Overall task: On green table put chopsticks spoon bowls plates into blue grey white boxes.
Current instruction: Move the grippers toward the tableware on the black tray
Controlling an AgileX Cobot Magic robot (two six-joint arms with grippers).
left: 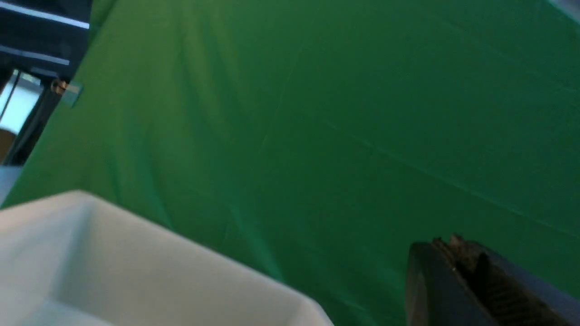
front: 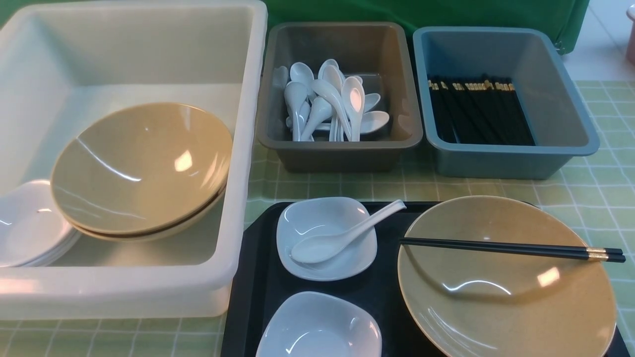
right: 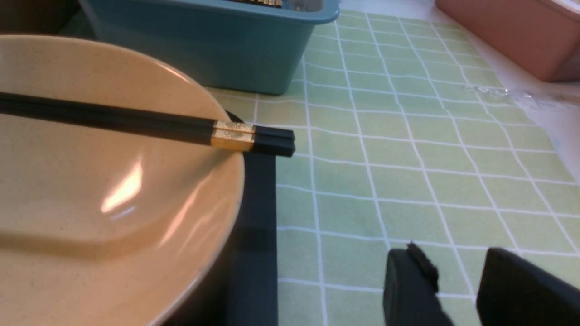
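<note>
On the black tray (front: 248,297), a pair of chopsticks (front: 511,248) lies across a tan bowl (front: 506,297). A white spoon (front: 342,235) rests in a white plate (front: 347,263), and a second plate (front: 320,327) sits nearer. Neither gripper shows in the front view. My right gripper (right: 453,256) is open and empty over the green table (right: 408,158), right of the bowl (right: 90,194) and the chopsticks' gold-banded end (right: 233,135). My left gripper (left: 448,244) is shut and empty, beside a corner of the white box (left: 113,262).
The white box (front: 149,297) holds stacked tan bowls (front: 141,166) and white plates (front: 30,228). The brownish-grey box (front: 342,148) holds several spoons (front: 330,106). The blue box (front: 506,158) holds black chopsticks (front: 478,114). A pink tub (right: 512,31) stands far right.
</note>
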